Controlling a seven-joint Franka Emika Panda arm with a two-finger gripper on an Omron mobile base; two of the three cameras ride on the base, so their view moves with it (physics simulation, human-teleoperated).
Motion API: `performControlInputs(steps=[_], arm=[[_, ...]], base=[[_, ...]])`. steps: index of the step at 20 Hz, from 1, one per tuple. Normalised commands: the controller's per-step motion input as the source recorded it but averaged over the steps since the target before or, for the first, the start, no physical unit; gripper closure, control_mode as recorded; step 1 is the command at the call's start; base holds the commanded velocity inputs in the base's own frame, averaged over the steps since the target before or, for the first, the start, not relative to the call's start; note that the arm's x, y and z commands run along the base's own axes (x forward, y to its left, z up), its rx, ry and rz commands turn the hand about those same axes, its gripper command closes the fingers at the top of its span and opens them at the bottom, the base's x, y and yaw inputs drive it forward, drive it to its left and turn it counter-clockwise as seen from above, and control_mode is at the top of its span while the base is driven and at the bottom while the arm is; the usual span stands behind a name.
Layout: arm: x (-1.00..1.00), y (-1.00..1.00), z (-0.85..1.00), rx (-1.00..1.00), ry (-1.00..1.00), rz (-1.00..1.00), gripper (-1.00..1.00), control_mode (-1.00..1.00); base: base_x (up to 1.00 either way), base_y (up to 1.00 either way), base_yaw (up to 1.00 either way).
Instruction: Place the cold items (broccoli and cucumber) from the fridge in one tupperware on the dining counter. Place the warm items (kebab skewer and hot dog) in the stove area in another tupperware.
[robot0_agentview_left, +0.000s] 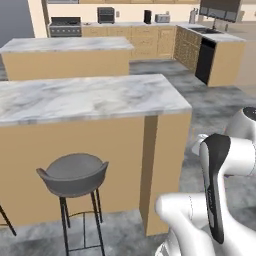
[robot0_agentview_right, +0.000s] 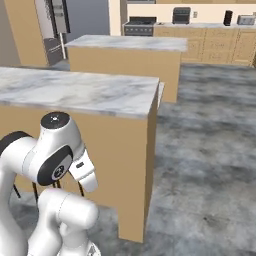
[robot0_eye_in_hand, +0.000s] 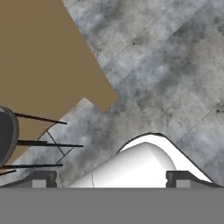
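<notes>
Arm folded low beside the dining counter, nothing in reach yet.

The gripper (robot0_eye_in_hand: 111, 179) points down at the grey floor (robot0_eye_in_hand: 175, 65), jaws spread wide and empty, with the stool (robot0_agentview_left: 74, 172) just off to one side against the counter's wooden flank. The marble surface (robot0_agentview_left: 90, 97) of the dining counter sits above and ahead of the jaws. No tupperware, broccoli, cucumber, kebab skewer or hot dog can be picked out. The stove (robot0_agentview_left: 65, 27) stands well away along the back wall, so driving there probably comes before any reach.
</notes>
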Motion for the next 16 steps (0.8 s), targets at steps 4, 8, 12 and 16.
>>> performControlInputs(steps=[4, 8, 12, 16], arm=[[0.0, 0.0, 0.0, 0.0, 0.0, 0.0, -1.0, 1.0], [0.0, 0.0, 0.0, 0.0, 0.0, 0.0, -1.0, 1.0], [0.0, 0.0, 0.0, 0.0, 0.0, 0.0, -1.0, 1.0], [0.0, 0.0, 0.0, 0.0, 0.0, 0.0, -1.0, 1.0]], base=[[0.0, -1.0, -0.01], [0.0, -1.0, -0.01], [0.0, -1.0, -0.01], [0.02, -1.0, -0.01]])
